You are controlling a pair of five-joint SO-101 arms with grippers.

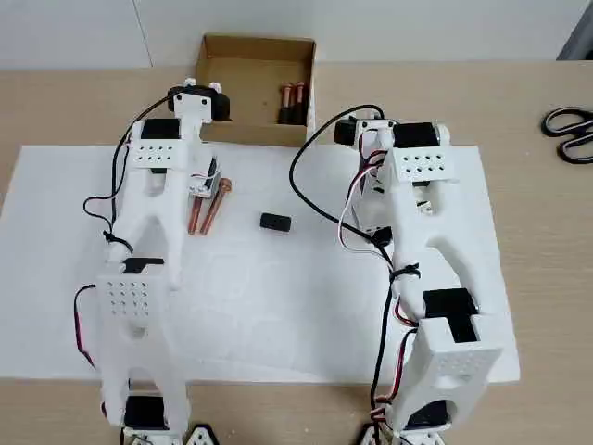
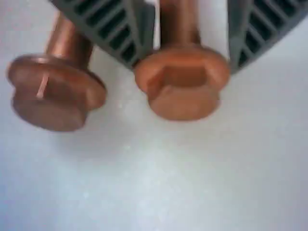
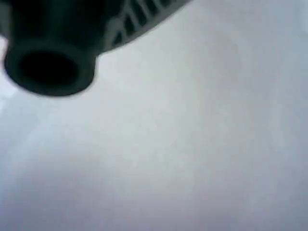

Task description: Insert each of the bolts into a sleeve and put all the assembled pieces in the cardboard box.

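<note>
- left gripper: dark grey ribbed plastic fingers straddle the shank of the first bolt. They are spread a bit wider than the shank, with a sliver of white showing on one side, so the grip is released, not clamped.
- first bolt: copper-coloured and smooth, with a round shank and a flanged head with an angular recess. It lies on the white sheet.
- second bolt: same copper, round flat head with a thin line across it. It is just beside the first bolt, outside the fingers.
- right gripper: looks clenched on the held sleeve, though the close view is blurry. The held sleeve is a matte black tube with a round open end, over the sheet.
- loose sleeve: short and black, lying flat on the sheet between the arms.
- cardboard box: brown, open top, at the sheet's far edge. The copper-and-black assembled pieces lie against its right wall.
- scissors: black handles, on the wooden table, off the sheet.
</note>
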